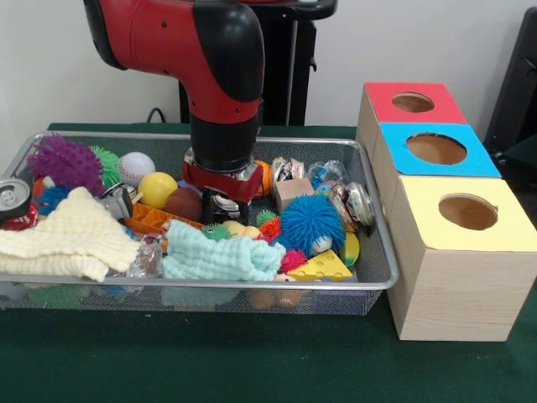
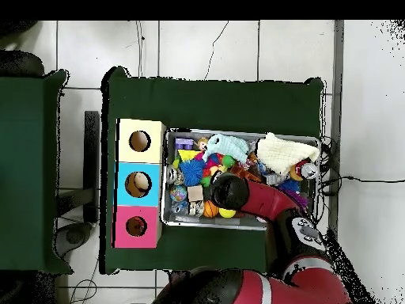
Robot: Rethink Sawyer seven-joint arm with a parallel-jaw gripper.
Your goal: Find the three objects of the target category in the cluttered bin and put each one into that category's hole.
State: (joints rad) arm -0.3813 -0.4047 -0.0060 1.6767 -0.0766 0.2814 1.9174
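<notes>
The silver wire mesh bin (image 1: 252, 284) sits on the green table and is full of toys; the overhead view shows it (image 2: 213, 226) right of the boxes. My gripper (image 1: 222, 210) is lowered into the middle of the bin, among a brown ball (image 1: 183, 204), a yellow ball (image 1: 157, 189) and an orange plastic tray (image 1: 155, 220). Its tips are buried in the clutter. Three wooden boxes with round holes stand beside the bin: red-topped (image 1: 415, 102), blue-topped (image 1: 436, 149) and yellow-topped (image 1: 466, 214). In the overhead view my arm (image 2: 261, 202) covers the gripper.
The bin also holds a purple spiky ball (image 1: 65, 161), a baseball (image 1: 136, 167), a blue fuzzy ball (image 1: 312, 222), a cheese wedge (image 1: 320, 267), a teal cloth (image 1: 220, 259), a cream cloth (image 1: 71, 239), a can (image 1: 13, 200) and a wooden block (image 1: 292, 193).
</notes>
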